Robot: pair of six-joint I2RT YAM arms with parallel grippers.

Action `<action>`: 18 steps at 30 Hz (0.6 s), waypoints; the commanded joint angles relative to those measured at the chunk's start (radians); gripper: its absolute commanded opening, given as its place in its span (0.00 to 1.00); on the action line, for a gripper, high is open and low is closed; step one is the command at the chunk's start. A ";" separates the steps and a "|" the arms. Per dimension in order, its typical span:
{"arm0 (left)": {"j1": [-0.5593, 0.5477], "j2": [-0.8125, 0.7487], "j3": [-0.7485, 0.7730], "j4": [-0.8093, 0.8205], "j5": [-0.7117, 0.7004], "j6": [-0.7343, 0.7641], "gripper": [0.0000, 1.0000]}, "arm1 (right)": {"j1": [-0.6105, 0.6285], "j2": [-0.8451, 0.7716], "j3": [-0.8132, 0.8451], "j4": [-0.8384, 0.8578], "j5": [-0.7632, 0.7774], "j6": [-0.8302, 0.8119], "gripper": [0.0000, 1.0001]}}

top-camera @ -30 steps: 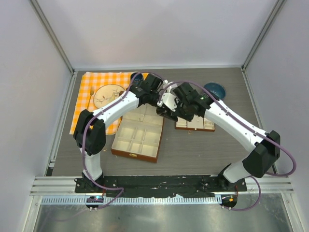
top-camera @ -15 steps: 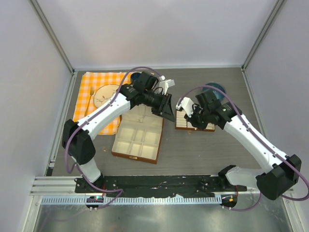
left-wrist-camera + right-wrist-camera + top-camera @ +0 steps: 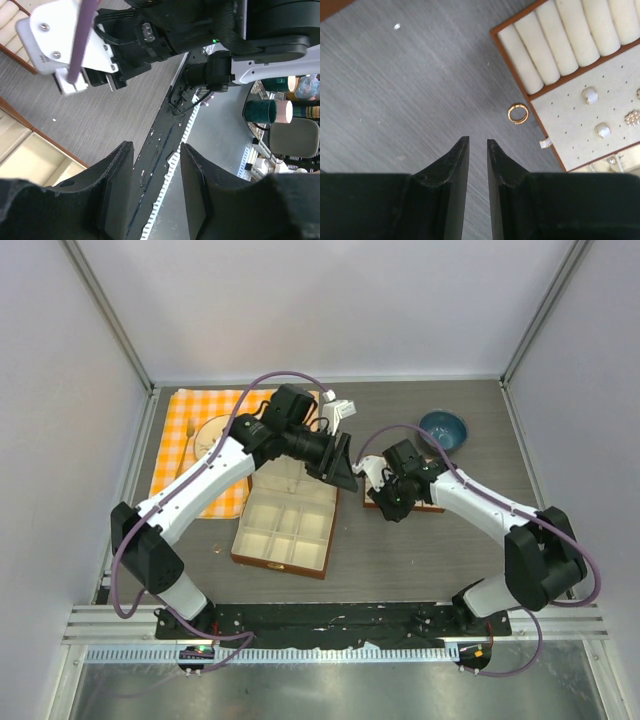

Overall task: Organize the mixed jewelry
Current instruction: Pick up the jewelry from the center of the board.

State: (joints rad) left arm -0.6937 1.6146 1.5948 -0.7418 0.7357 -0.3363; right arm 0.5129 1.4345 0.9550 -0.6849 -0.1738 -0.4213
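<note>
- While both arms reach over the middle of the bench (image 3: 420,560) in the overhead view, the left pincer (image 3: 345,475) hangs high just off the right side of the brown box (image 3: 285,525). The right pincer (image 3: 388,502) sits low at the left end of the jewelry tray (image 3: 428,507). The two wrists are close together, so a sideways swing by either could knock the other.
- Behind the right pincer stands a blue bowl (image 3: 443,428). Out past the left pincer's arm lie a checked cloth (image 3: 190,405) and a plate (image 3: 205,430). Neither looks to be in the way.
- From the left wrist, the jaws stand apart with nothing between them. Beyond their tips are bare bench and the right arm's white wrist block (image 3: 75,45). No jewelry shows here, and I find no necklace in any view.
- From the right wrist, the jaws are parted by a narrow gap and hold nothing. A small gold ring (image 3: 518,113) lies flat on the bench, just past the tips and off to the tray side. It sits just beside the tray's wooden rim, seemingly not touching it.
- The ring is off the pincer's line, and the gap looks hardly wider than the ring. A straight descent would likely miss it, or shove it against the rim.
- A finger catching the rim could shift the tray and disturb the studs (image 3: 590,95) on it. A ring lying flat may also skid out when pinched.
</note>
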 commanded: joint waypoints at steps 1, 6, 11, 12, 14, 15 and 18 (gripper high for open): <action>0.014 -0.045 0.025 -0.011 -0.013 0.023 0.47 | -0.002 0.043 0.031 0.117 0.022 0.062 0.28; 0.023 -0.045 0.022 -0.008 -0.013 0.023 0.47 | -0.002 0.107 0.039 0.146 0.059 0.095 0.31; 0.036 -0.048 0.014 -0.005 -0.015 0.022 0.47 | -0.002 0.124 0.034 0.173 0.096 0.105 0.32; 0.039 -0.050 0.011 -0.005 -0.013 0.019 0.47 | -0.002 0.127 0.036 0.176 0.100 0.107 0.32; 0.039 -0.050 0.011 -0.001 -0.009 0.019 0.47 | -0.002 0.132 0.036 0.179 0.115 0.107 0.32; 0.039 -0.050 0.010 -0.001 -0.007 0.016 0.47 | -0.002 0.135 0.039 0.179 0.117 0.108 0.31; 0.042 -0.050 0.010 0.001 -0.006 0.016 0.47 | -0.002 0.149 0.039 0.179 0.125 0.110 0.31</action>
State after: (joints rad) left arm -0.6582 1.6093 1.5948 -0.7528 0.7250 -0.3317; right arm 0.5129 1.5703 0.9577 -0.5415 -0.0776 -0.3305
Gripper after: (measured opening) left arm 0.468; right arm 0.315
